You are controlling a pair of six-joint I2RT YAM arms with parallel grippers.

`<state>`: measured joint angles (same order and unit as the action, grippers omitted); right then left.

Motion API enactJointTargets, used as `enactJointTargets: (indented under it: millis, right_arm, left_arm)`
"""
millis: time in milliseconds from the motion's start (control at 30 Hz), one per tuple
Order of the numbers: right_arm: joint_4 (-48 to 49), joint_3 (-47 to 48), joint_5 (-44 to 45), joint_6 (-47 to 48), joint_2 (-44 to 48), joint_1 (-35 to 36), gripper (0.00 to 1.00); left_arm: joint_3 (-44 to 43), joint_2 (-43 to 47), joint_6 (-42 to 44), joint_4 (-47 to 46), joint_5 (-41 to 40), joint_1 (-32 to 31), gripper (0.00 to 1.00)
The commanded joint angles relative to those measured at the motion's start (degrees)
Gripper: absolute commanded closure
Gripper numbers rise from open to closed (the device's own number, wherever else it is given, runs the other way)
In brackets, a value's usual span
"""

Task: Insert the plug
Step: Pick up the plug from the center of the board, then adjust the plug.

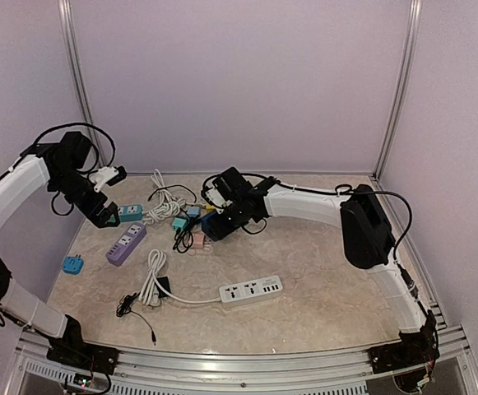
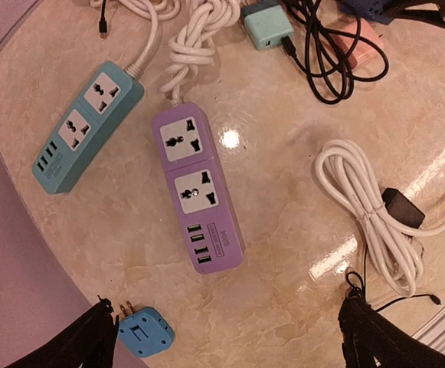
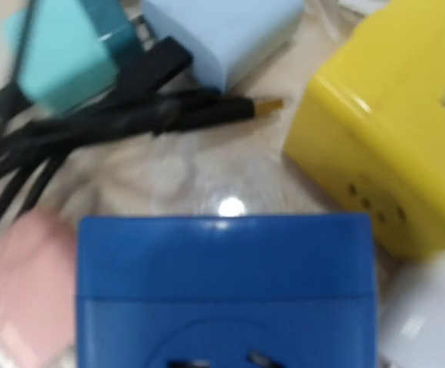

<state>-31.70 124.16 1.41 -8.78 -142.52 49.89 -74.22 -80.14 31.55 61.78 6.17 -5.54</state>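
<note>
Clearly, left gripper was seen spread wide above purple power strip | right gripper was seen at blue adapter, closure not discernible.

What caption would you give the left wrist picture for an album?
Open left gripper hovering over purple power strip, teal power strip and blue plug adapter.

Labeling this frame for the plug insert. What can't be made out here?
- Right gripper: jaws hidden among clutter in the top view; no fingers show in the right wrist view, so grip unknown.
- Blue adapter: blurred, cut by the bottom edge, right wrist view.
- Thin black cable: connector type too small, top view.
</note>
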Motion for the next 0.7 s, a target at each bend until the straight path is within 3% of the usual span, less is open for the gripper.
enactJointTargets:
  millis: [0,200,333,500,667]
  right_arm:
    - [13.52,-10.14,-0.16,5.22,17.82,2.32,1.00]
    - [24.28,-27.89,-13.85,6.06,36.55,2.77,1.00]
    - [35.01,-38.81,-27.08,4.66,47.33,2.98,1.00]
    - [34.07,-39.35,-34.66,4.49,52.80,5.14,1.00]
    - [33.33,-39.36,-40.50,5.97,55.20,8.30,1.00]
  left_arm:
    - [-12.22,-0.30,0.07,6.83,5.76,0.02,0.03]
    - [-28.27,0.06,3.21,15.97,10.14,-6.27,0.03]
    - [-35.48,-0.06,4.29,19.70,7.17,-20.30,0.01]
    - [-39.91,1.09,5.31,19.14,-0.94,-38.55,0.01]
    - [-46.06,1.26,7.78,19.76,8.24,-45.53,0.02]
